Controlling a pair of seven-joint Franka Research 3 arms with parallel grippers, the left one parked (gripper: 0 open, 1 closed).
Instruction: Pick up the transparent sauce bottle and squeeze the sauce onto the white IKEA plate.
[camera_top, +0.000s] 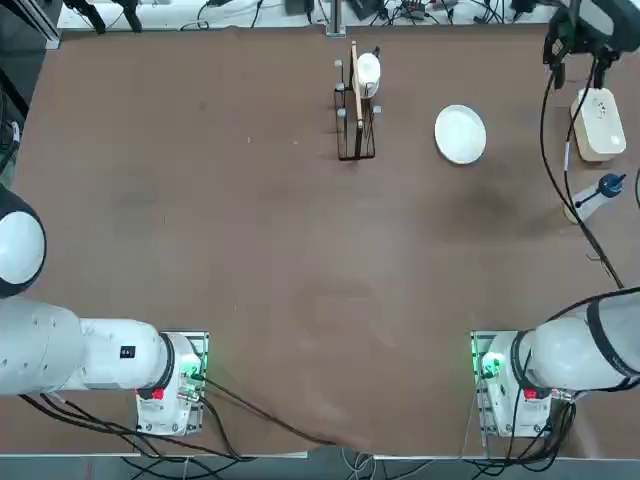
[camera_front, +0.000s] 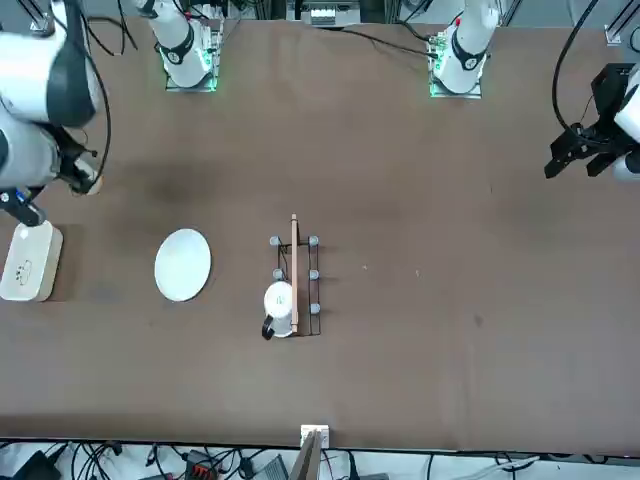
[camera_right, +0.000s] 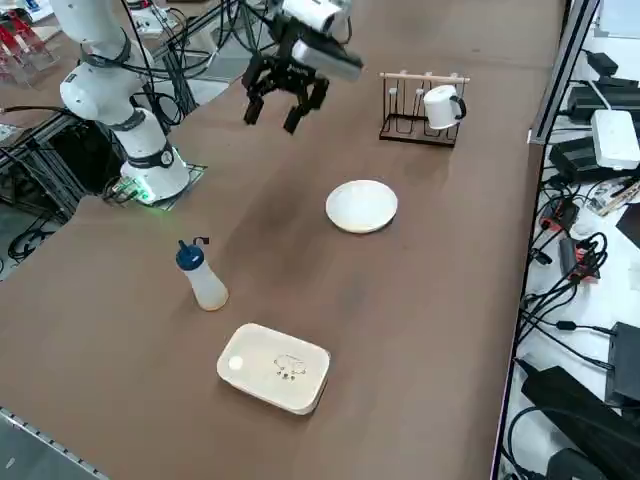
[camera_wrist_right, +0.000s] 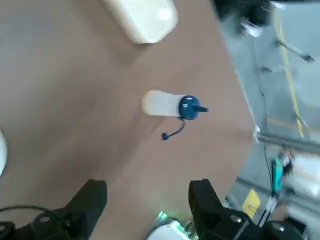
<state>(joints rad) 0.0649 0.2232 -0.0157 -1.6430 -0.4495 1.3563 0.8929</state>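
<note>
**Right gripper raised above the desk, fingers spread, nothing held**

Above the brown desk (camera_right: 420, 300) the right gripper (camera_right: 285, 100) is seen hanging in the air, its fingers (camera_wrist_right: 92, 200) spread wide with only bare desk surface between them. No object is gripped or touched. The transparent sauce bottle (camera_right: 203, 277) is found upright on the desk near the robot's right edge, its blue nozzle cap (camera_right: 190, 257) on top, well apart from the gripper. A white boxy object (camera_right: 275, 367) lies just beyond the bottle toward the far side. The white IKEA plate (camera_right: 361, 206) is set flat further left, clear of both. A black wire rack (camera_right: 415, 110) carrying a white cup (camera_right: 441, 106) stands left of the plate.
</note>
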